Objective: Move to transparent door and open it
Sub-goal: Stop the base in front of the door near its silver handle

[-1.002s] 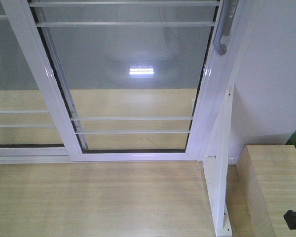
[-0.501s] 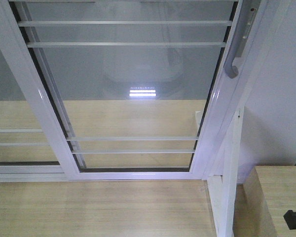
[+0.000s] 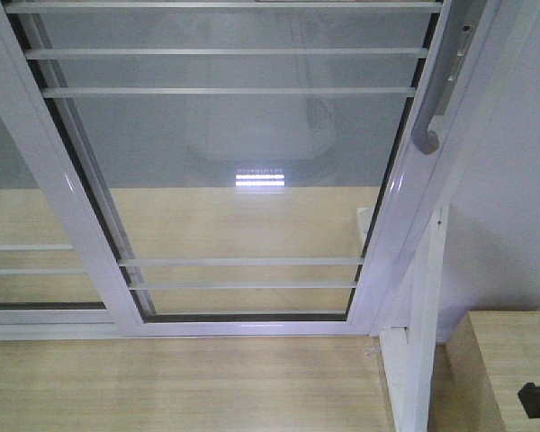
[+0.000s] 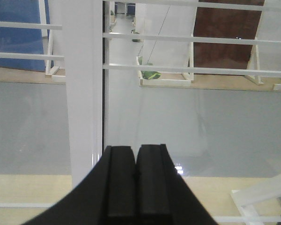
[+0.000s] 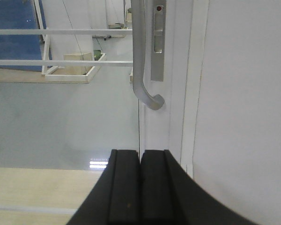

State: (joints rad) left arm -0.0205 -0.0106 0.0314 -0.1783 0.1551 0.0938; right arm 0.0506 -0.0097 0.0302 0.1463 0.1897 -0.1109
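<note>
The transparent door [image 3: 234, 162] is a glass panel in a white frame with thin white horizontal bars, and it stands closed against the right jamb. Its curved grey metal handle [image 3: 436, 90] runs down its right stile; it also shows in the right wrist view [image 5: 140, 61], above and just ahead of my right gripper [image 5: 140, 154]. My right gripper is shut and empty, a short way below the handle's hooked end. My left gripper [image 4: 135, 150] is shut and empty, facing the door's left stile [image 4: 84, 84] and the glass. Neither gripper shows in the front view.
A second white-framed glass panel [image 3: 18, 216] without a handle stands at the left. A white wall [image 3: 513, 180] borders the door on the right, with a white bracket post [image 3: 418, 360] at its foot. A light wooden block [image 3: 504, 369] sits at the lower right. The floor is pale wood.
The view has moved closer to the door: the door and handle sit lower and larger in the frame, and the wooden block has slid toward the lower right corner.
</note>
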